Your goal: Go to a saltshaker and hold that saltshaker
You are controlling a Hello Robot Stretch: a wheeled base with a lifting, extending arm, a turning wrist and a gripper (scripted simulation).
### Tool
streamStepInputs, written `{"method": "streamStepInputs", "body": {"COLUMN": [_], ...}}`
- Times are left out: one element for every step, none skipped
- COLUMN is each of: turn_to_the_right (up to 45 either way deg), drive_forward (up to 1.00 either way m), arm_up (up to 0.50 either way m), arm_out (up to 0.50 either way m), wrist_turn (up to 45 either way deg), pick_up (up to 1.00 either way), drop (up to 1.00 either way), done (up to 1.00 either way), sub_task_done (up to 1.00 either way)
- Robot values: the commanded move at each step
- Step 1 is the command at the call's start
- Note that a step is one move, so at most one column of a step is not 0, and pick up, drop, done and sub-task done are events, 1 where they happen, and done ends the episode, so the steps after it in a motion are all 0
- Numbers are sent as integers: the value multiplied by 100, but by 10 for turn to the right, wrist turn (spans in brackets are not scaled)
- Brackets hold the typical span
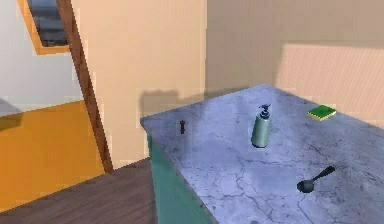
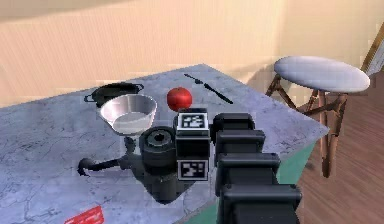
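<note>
On the blue-grey marble counter [image 1: 230, 160] a small dark upright thing [image 1: 181, 127] stands near the left edge; its shape is too small to name. In the arm side view the dark arm [image 2: 250, 185] rises from the bottom edge, with two white marked squares [image 2: 191, 123] at its end. Left of them sits the gripper's dark body [image 2: 158, 150], and the gripper [image 2: 92, 167] points left, low over the countertop [image 2: 40, 140]. A silver bowl [image 2: 128, 110] stands just behind it, so I cannot tell whether it holds anything.
The counter also carries a soap dispenser [image 1: 261, 127], a green sponge [image 1: 321, 112] and a dark ladle [image 1: 316, 180]. By the arm are a dark pan [image 2: 112, 93], a red round fruit [image 2: 180, 98], a dark utensil [image 2: 208, 88] and a stool [image 2: 320, 75]. A wooden beam [image 1: 88, 90] stands left.
</note>
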Motion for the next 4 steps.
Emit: {"method": "streamStepInputs", "body": {"turn_to_the_right": [0, 0, 0, 0], "drive_forward": [0, 0, 0, 0], "arm_up": [0, -16, 0, 10], "arm_out": [0, 0, 0, 0], "wrist_turn": [300, 0, 0, 0], "pick_up": [0, 0, 100, 0], "drop": [0, 0, 0, 0], "done": [0, 0, 0, 0], "sub_task_done": [0, 0, 0, 0]}}
